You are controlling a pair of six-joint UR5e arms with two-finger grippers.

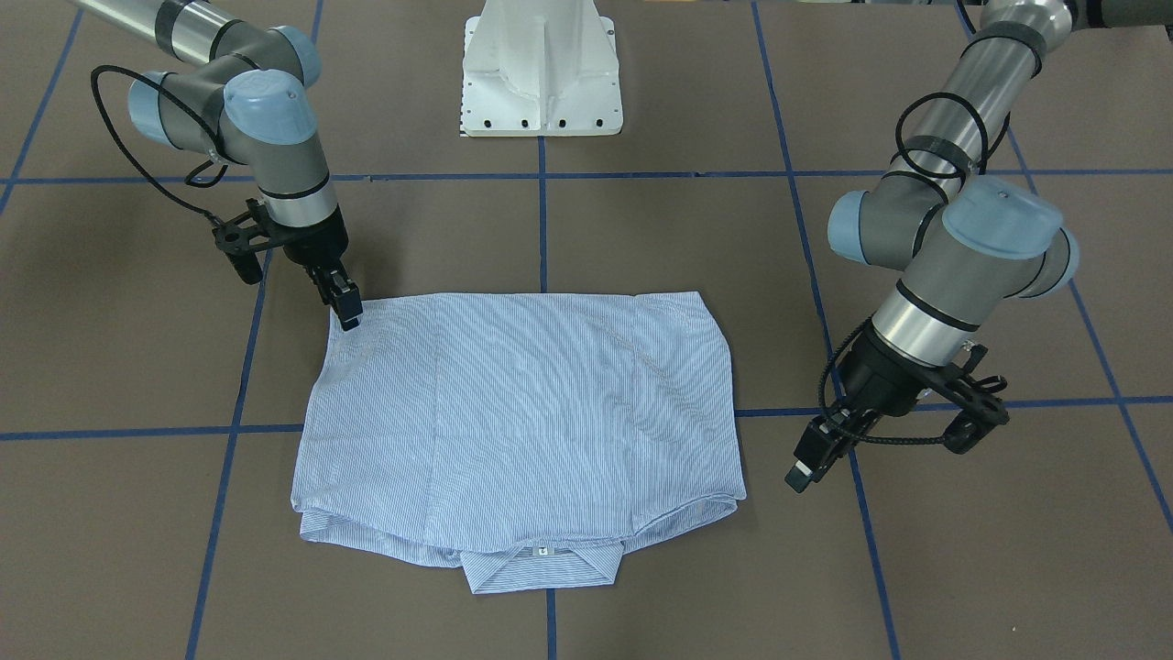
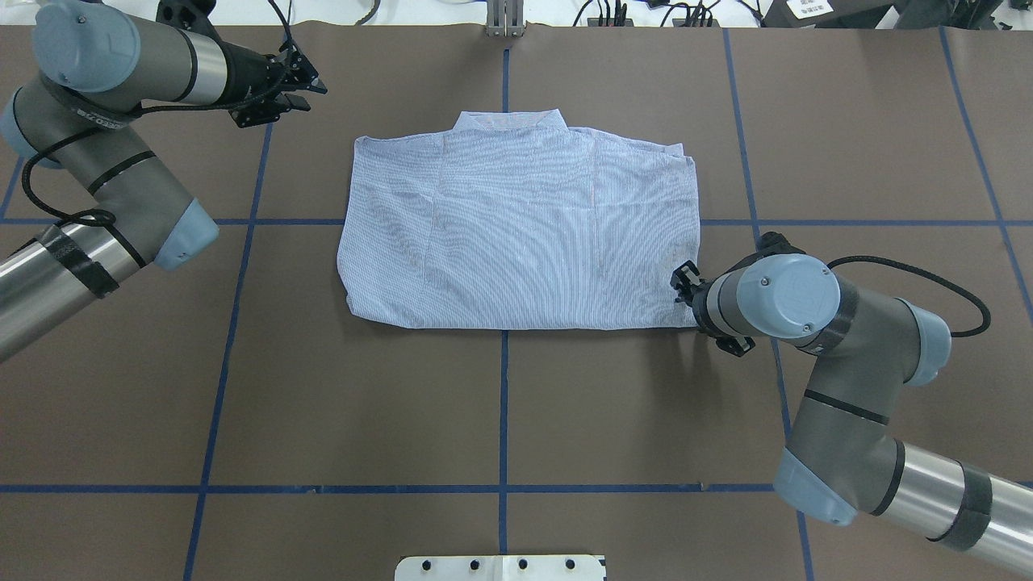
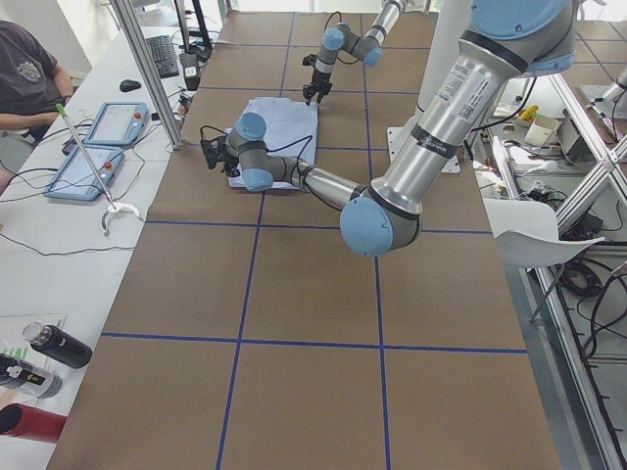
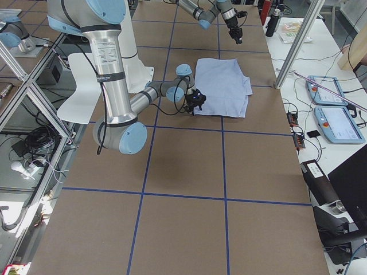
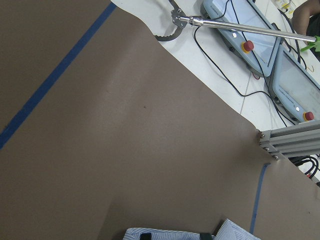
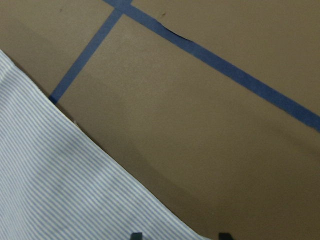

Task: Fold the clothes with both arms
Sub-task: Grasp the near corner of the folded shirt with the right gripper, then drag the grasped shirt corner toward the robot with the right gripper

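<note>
The blue-and-white striped shirt (image 1: 522,412) lies folded into a flat rectangle mid-table, its collar (image 2: 508,119) with the white label on the side away from the robot. My right gripper (image 1: 349,318) is low at the shirt's (image 2: 516,226) near right corner. In the right wrist view its tips stand apart over the cloth edge (image 6: 60,190), open. My left gripper (image 2: 311,87) is off the shirt, beyond its far left corner, open and holding nothing. The left wrist view catches only a strip of shirt (image 5: 190,233) at the bottom.
The white pedestal base (image 1: 541,73) stands behind the shirt. Blue tape lines (image 2: 504,403) grid the brown tabletop. Past the far table edge are an aluminium post (image 4: 292,46), control tablets (image 3: 103,122), a grabber stick (image 5: 240,27) and a seated person (image 3: 24,73).
</note>
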